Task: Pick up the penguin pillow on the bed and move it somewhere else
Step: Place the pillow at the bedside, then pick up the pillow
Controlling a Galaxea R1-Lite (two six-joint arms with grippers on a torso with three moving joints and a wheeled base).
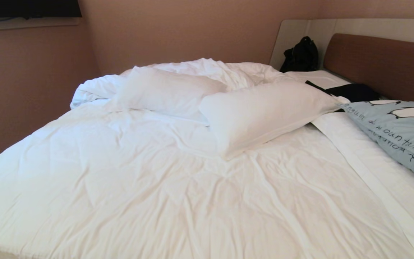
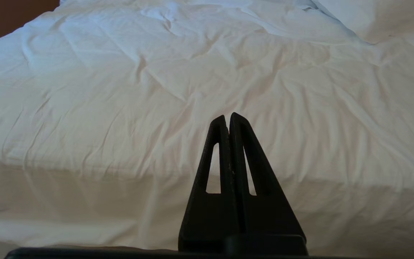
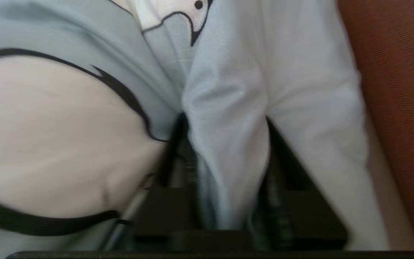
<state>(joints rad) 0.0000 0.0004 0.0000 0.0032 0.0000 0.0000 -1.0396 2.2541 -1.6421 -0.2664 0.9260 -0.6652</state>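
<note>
Penguin pillow (image 1: 401, 133) lying on the bed (image 1: 178, 194) at the headboard (image 1: 383, 64) end, just in front of the brown panel and beside the nearer white pillow (image 1: 264, 115). The right wrist view shows the right gripper (image 3: 225, 151) with a fold of the pillow's blue cover between its parted jaws; whether the fold is gripped or going free cannot be told. Left gripper (image 2: 227, 118) clenched and empty, hanging off the bed's edge well away from the headboard. Step in hand, as judged: the grasp or its release. Next move calls for confirming the hold before lifting
</note>
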